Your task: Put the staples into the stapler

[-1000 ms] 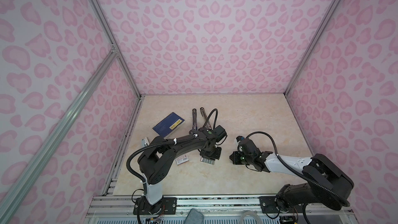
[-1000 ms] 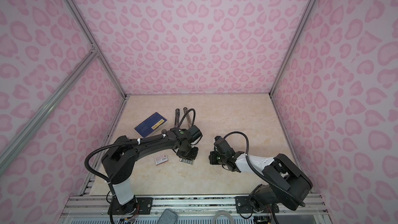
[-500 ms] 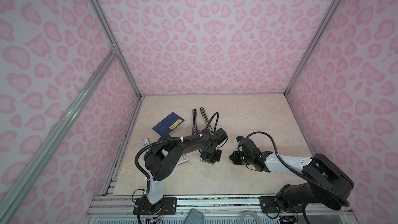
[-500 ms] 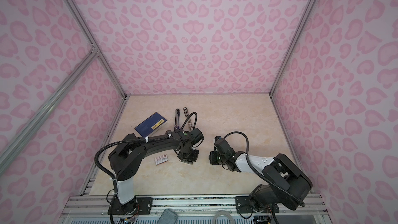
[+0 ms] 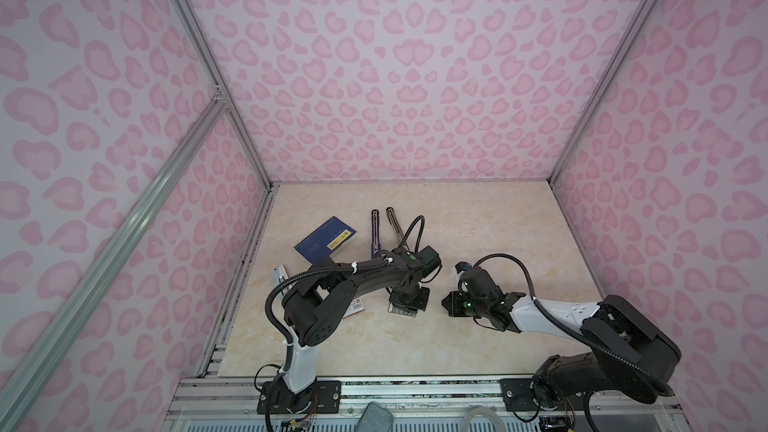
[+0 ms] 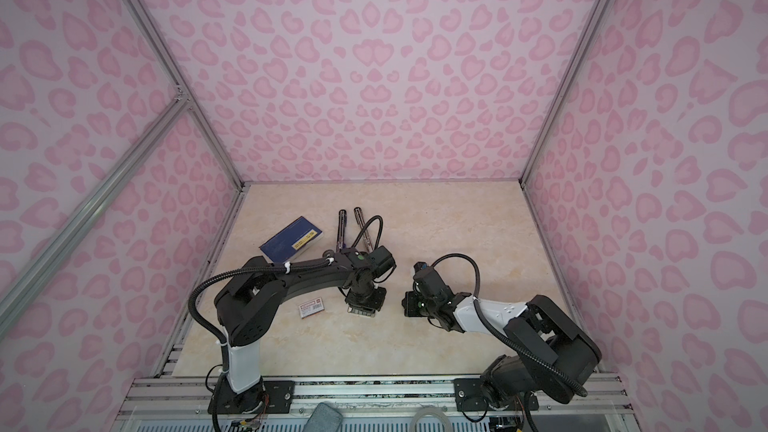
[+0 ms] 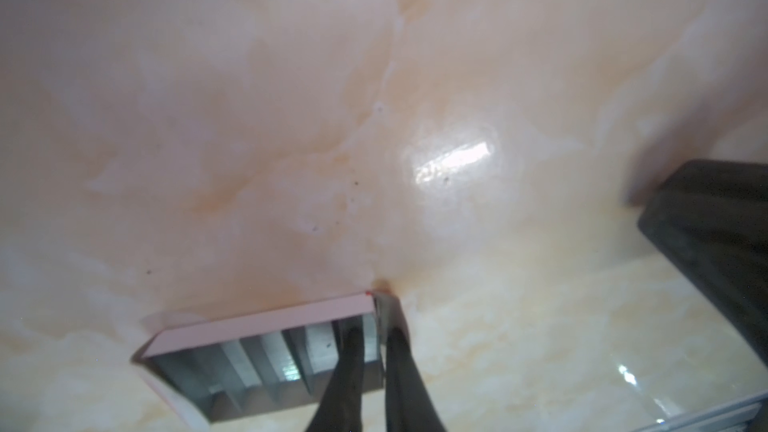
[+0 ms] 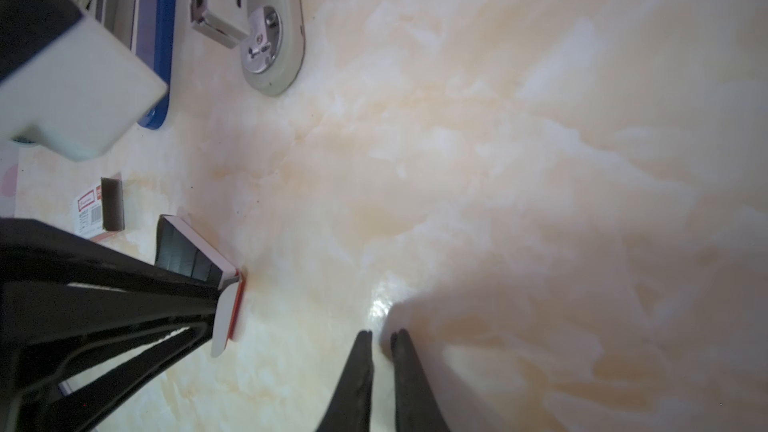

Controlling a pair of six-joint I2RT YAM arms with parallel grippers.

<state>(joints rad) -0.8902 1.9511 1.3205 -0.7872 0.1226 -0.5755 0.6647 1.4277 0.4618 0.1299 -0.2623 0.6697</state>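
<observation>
The staples lie as silvery-grey strips in a small white tray (image 7: 257, 351). My left gripper (image 7: 376, 338) is shut on the tray's side wall, one finger inside and one outside. The tray (image 5: 405, 308) hangs tilted, with one corner down at the table. Its white sleeve (image 6: 312, 307), with a red label and barcode, lies flat just left of it. The stapler (image 5: 375, 230) lies folded open at the back, and its grey base (image 8: 270, 35) shows in the right wrist view. To the right of the tray, my right gripper (image 8: 380, 336) is shut and holds nothing, low over the table (image 5: 478, 222).
A dark blue booklet (image 5: 326, 238) lies left of the stapler. A small grey-white item (image 5: 280, 278) sits by the left rail. Pink patterned walls (image 5: 395, 76) enclose the table on three sides. The metal frame (image 5: 415, 386) runs along the front.
My left arm's elbow has swung slightly right and now covers part of the sleeve in one top view. The gripper and tray have barely moved. The right arm has stayed still.
</observation>
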